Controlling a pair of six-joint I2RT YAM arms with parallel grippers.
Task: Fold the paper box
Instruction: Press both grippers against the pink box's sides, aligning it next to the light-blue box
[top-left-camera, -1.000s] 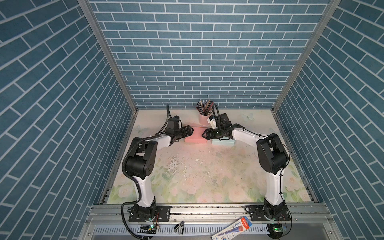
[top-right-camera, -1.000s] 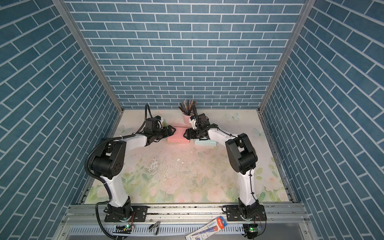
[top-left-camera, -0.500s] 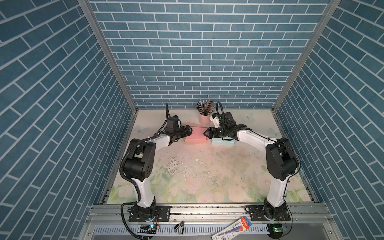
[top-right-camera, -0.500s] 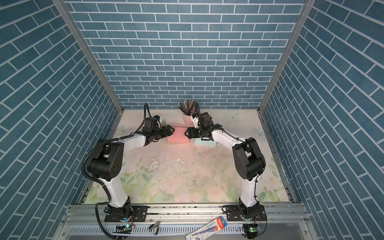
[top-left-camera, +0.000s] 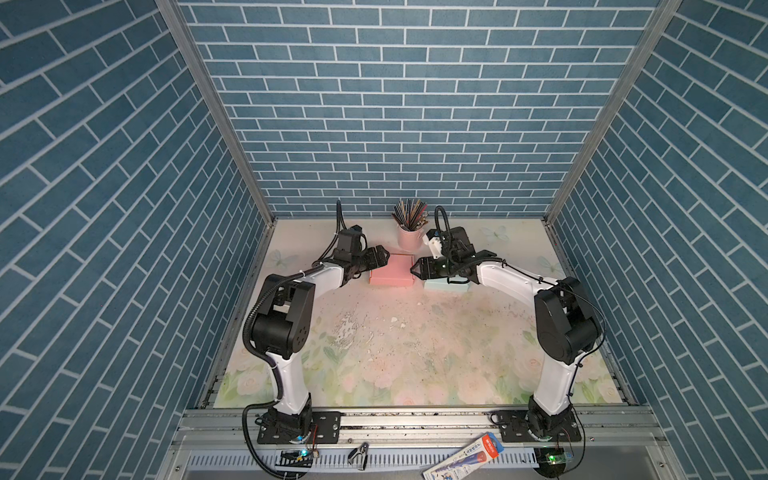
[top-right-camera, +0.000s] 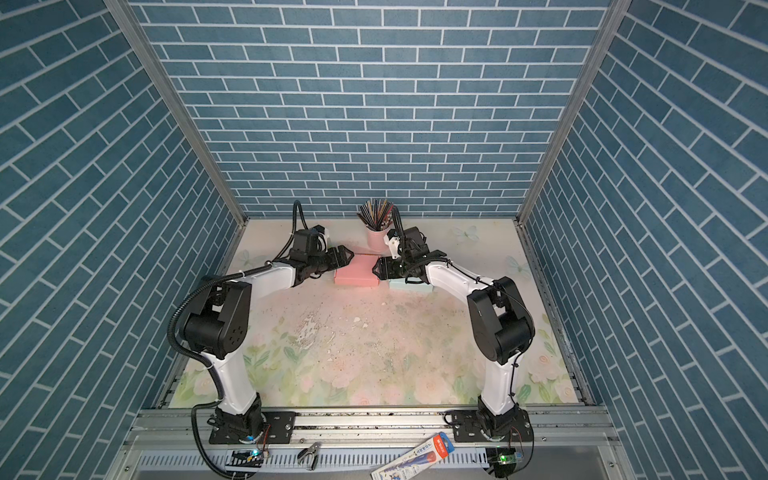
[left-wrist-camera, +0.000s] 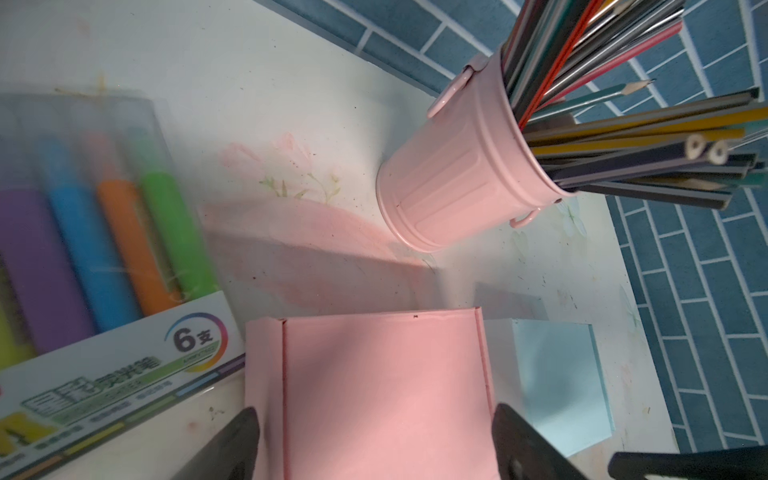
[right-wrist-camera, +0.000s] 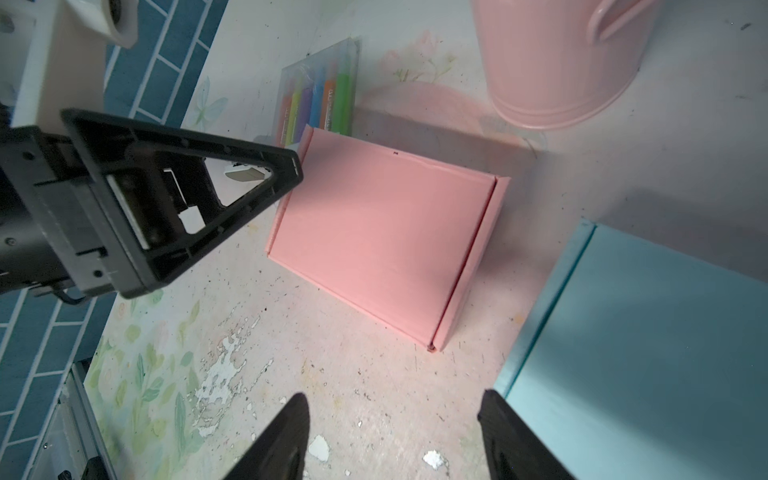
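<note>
**Top views.** The pink paper box lies flat and closed on the table, near the back wall; both top views show it. Just beside it on the right sits a pale blue box, also closed. Behind the two stands a pink bucket, upright and crammed with pencils that fan out of its mouth. I see my left gripper at the pink box's left end and my right gripper at its right end, over the blue box's near corner. The jaw spacing is too small to read from up here.

**Left wrist.** The left gripper's jaws are spread wide, with a fingertip on each side of the pink box's near end. It grips nothing, and I can't tell whether the tips touch the card. The lid is down, with flap seams along both edges. A clear highlighter pack lies on one side of the box, holding purple, blue, orange and green markers. The blue box lies on the other side. The bucket is packed with pencils.

**Right wrist.** The right gripper has its jaws apart with only bare table between them, so nothing is held, and it sits short of the pink box. The blue box is close by one finger. The highlighter pack lies at the pink box's far corner. Only the bucket's wall shows here; its contents are out of frame.
</note>
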